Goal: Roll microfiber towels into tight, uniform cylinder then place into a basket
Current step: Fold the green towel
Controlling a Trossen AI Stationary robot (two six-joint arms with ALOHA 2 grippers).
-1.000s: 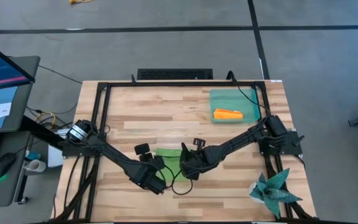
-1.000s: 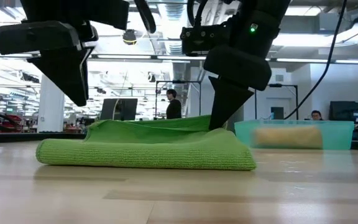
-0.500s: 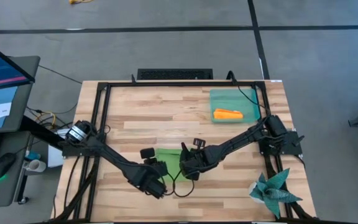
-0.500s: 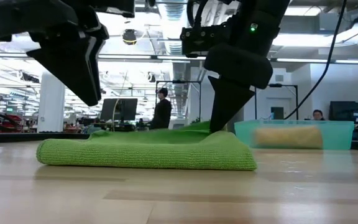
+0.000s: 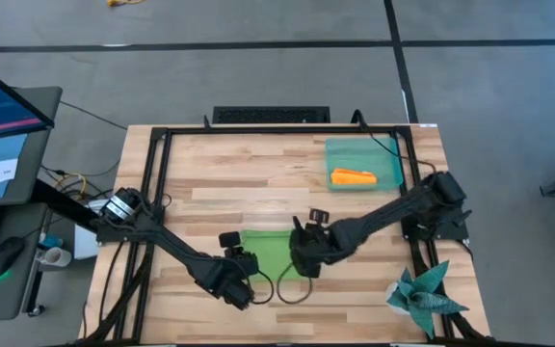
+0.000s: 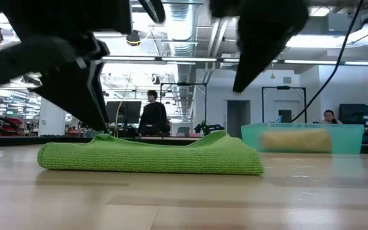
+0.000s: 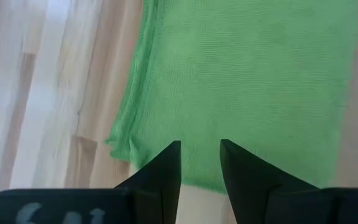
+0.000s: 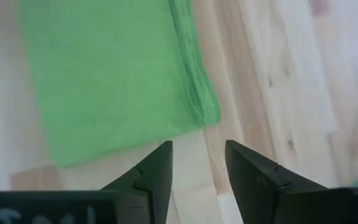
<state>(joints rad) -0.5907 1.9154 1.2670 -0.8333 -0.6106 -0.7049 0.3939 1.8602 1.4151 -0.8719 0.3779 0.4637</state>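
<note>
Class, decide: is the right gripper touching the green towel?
Apart. In the right wrist view the right gripper is open, with bare wood between its fingers and the green towel beyond them; the low view shows it raised.

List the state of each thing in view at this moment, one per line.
Green towel: folded flat on the table, not rolled, held by nothing.
Orange towel: rolled, lying in the basket.
Basket: on the table's far right part, holding only the orange towel.
Left gripper: open, empty, over the green towel's edge.
Right gripper: open, empty, above the towel's other edge.
</note>
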